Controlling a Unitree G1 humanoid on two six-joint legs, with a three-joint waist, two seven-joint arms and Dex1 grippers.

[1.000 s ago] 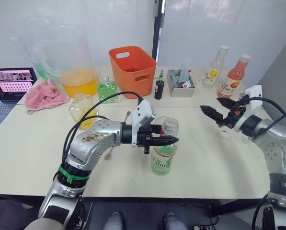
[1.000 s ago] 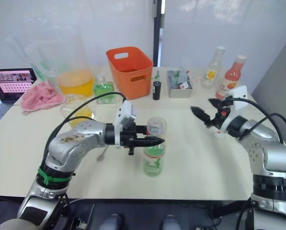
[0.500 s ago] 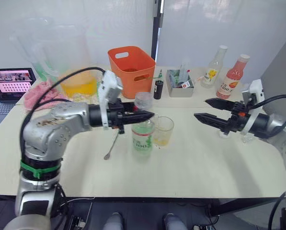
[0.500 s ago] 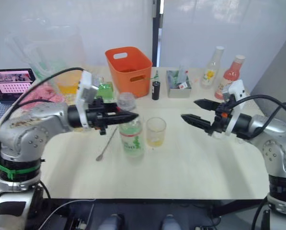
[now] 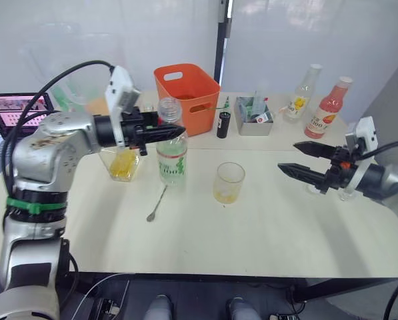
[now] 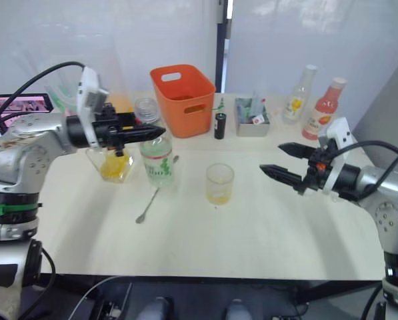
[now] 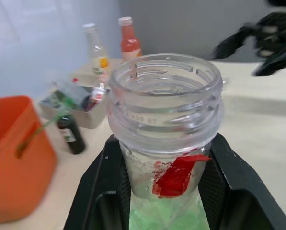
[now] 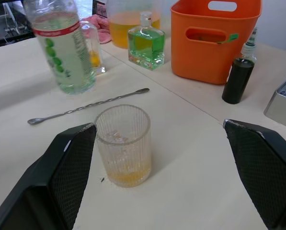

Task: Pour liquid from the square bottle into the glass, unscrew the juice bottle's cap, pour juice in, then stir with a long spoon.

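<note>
Toward the table's left side, my left gripper [image 5: 165,133] clamps the uncapped clear plastic juice bottle [image 5: 171,153] with its green-and-white label by the neck. My right gripper [image 6: 287,162] hangs open beside the ribbed clear glass [image 6: 219,183]. Tilting carelessly could spill juice.

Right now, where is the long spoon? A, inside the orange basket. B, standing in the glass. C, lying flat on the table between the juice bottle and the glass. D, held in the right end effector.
C: the long spoon lies flat on the table, between the juice bottle held by the left end effector and the glass; the open right end effector holds nothing.
</note>
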